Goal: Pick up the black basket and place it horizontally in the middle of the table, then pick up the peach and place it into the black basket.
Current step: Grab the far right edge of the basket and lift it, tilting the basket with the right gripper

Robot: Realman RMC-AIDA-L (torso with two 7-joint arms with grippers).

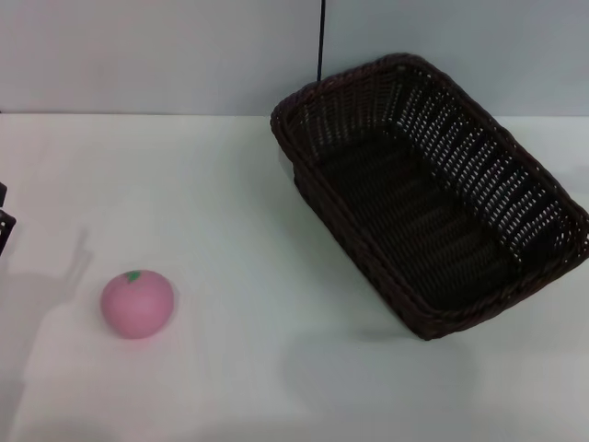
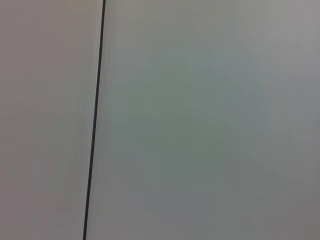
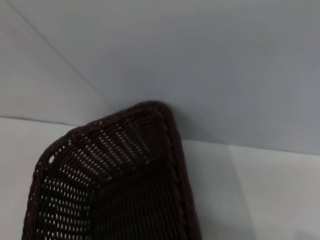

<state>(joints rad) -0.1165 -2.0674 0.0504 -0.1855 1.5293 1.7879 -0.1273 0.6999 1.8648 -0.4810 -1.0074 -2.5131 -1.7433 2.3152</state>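
The black basket (image 1: 433,198) sits on the right half of the white table (image 1: 276,276), turned diagonally, with its open side up and nothing in it. One rounded corner of it fills the lower part of the right wrist view (image 3: 115,175). The peach (image 1: 137,304) rests on the table at the front left, well apart from the basket, its green leaf mark on top. A small dark part of my left gripper (image 1: 4,221) shows at the left edge of the head view, away from the peach. My right gripper is out of view.
A pale wall (image 1: 166,55) rises behind the table's far edge, with a thin dark vertical line (image 1: 321,37) on it just behind the basket. The left wrist view shows only this wall and line (image 2: 95,125).
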